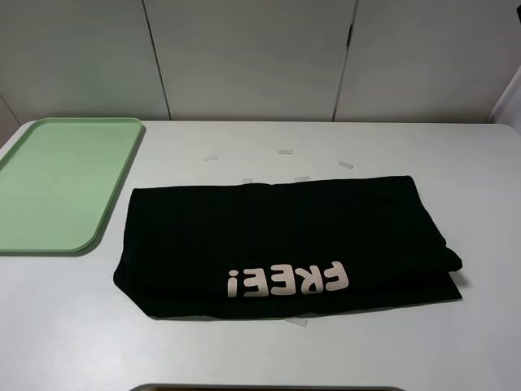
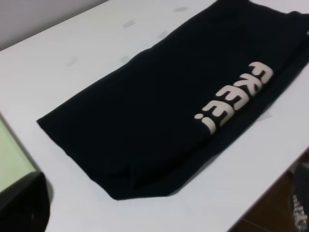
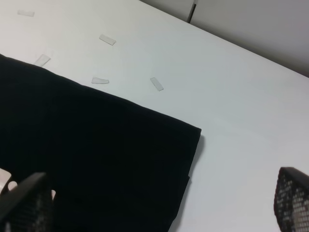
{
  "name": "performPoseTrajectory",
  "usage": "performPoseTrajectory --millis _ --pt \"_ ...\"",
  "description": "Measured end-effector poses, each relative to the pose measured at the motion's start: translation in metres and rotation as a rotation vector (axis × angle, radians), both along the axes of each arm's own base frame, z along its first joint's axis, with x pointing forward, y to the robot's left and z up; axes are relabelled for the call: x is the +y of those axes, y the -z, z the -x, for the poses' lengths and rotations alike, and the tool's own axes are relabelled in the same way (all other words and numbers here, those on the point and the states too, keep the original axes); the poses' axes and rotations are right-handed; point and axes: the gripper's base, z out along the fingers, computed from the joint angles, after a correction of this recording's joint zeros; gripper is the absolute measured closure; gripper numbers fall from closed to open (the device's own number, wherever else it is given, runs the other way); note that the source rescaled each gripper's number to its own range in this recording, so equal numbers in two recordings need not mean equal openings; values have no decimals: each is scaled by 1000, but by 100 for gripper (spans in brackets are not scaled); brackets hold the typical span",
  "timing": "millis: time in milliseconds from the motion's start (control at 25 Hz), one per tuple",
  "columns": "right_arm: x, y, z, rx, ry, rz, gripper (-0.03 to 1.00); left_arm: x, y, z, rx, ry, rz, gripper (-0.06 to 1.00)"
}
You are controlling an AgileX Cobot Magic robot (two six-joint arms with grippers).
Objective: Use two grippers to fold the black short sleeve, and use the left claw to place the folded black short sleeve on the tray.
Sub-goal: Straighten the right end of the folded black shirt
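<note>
Inspected white table set against pale wall panels. Found black short sleeve folded into a wide band at table centre, white lettering toward the near edge, layers stepped at the right end. Noted mint-green tray on the table's far left, near the garment, not touching it. Logged small tape strips beyond the far hem. Confirmed left gripper and right gripper both spread wide, fingers gripping nothing, clear of the cloth.
</note>
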Motion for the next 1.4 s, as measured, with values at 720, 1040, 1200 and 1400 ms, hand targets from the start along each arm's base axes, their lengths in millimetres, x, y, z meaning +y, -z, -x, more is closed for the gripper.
performPoseTrajectory --millis 720,1040,1200,1400 --pt "0 -3 -3 -41 3 -9 -3 9 16 5 144 -99 -18 -5" --pt "2 -8 -6 -104 5 -36 -3 7 16 6 146 -246 -7 -5" --pt "2 -8 -6 -103 4 -39 -3 4 16 6 146 -444 7 -5" --pt "2 -8 -7 -112 5 -42 -3 2 16 5 146 -635 22 -5"
